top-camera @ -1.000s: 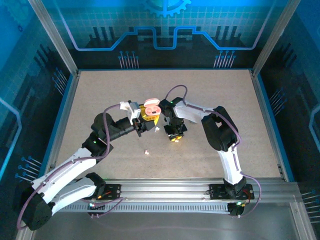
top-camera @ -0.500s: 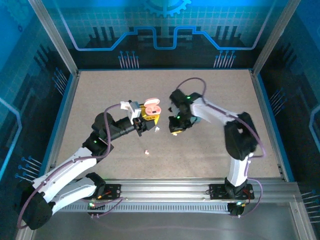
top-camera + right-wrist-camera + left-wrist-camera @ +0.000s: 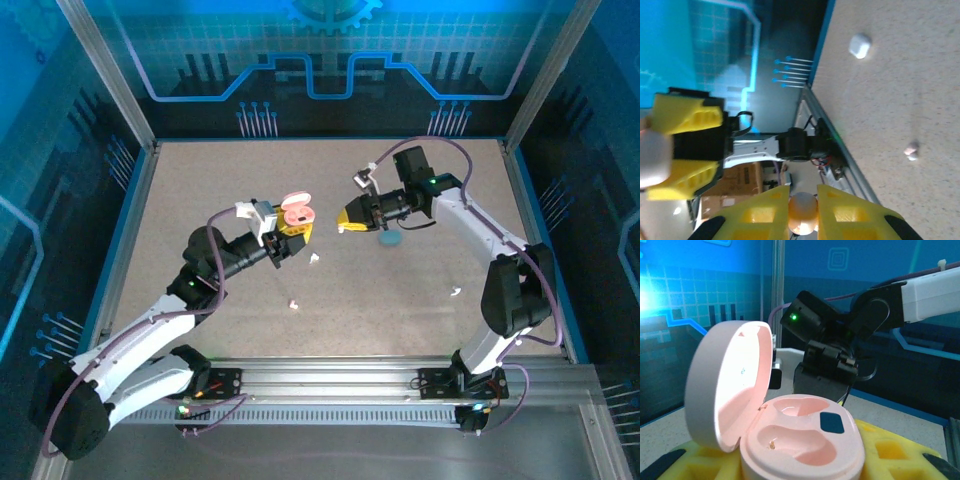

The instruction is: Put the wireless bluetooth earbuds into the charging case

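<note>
**While the case stands open, one earbud is in the fingers**

Seen from above, the left gripper [image 3: 296, 229] pinches the pink charging case [image 3: 298, 210] at frame centre. The right gripper [image 3: 350, 222], just right of it, is part closed.

In the left wrist view the lid [image 3: 725, 380] stands at left and both wells [image 3: 790, 440] face up, empty.

In the right wrist view, at bottom centre, an earbud [image 3: 803, 212] sits pinched, its long axis along the fingers [image 3: 762, 210].

I judge the step to be carrying; the next move is to align the earbud over a well.

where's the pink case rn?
Top view, centre-left: pink charging case, lid open, gripped in the left claw; the right claw, pinching an earbud, is just right of it.
</note>
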Available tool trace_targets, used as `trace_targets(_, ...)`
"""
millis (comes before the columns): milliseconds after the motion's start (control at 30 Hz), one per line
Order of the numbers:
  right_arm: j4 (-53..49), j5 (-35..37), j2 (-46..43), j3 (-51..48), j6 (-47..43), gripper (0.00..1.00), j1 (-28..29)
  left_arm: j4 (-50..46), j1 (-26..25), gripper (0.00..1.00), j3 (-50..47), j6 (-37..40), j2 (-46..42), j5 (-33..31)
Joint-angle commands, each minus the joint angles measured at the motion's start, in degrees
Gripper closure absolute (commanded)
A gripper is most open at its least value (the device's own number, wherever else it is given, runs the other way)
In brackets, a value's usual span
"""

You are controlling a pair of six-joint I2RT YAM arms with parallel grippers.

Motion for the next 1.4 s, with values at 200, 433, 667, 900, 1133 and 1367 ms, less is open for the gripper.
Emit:
trace_targets(200,3.2,-2.7,-2.9,-0.3,7.0,0.81,-0.6,2.4,0.5,0.64,-1.7,2.0,1.4,-0.4)
trace_targets(433,3.2,-0.1,-4.7,0.3,8.4,0.82,-0.6,4.2,0.4,0.64,-2.9,4.9,3.6,0.2)
trace_targets(667,3.7,0.8,-7.6,1.3,9.1,0.82,-0.5,5.9,-0.8,0.64,-3.0,7.8,6.8,1.7)
trace_targets(900,1.1,3.7,-10.2,1.7,4.8,0.82,0.2,11.2,-2.7,0.64,-2.0,8.0,11.7,2.8)
trace_targets(1133,-0.4,8.0,-11.7,2.3,1.8,0.82,2.1,13.2,-4.0,0.64,-0.1,7.9,14.3,4.2)
trace_targets(1367,-1.3,9.9,-11.0,3.8,0.7,0.82,4.0,13.0,-4.3,0.64,0.8,7.0,14.8,5.1)
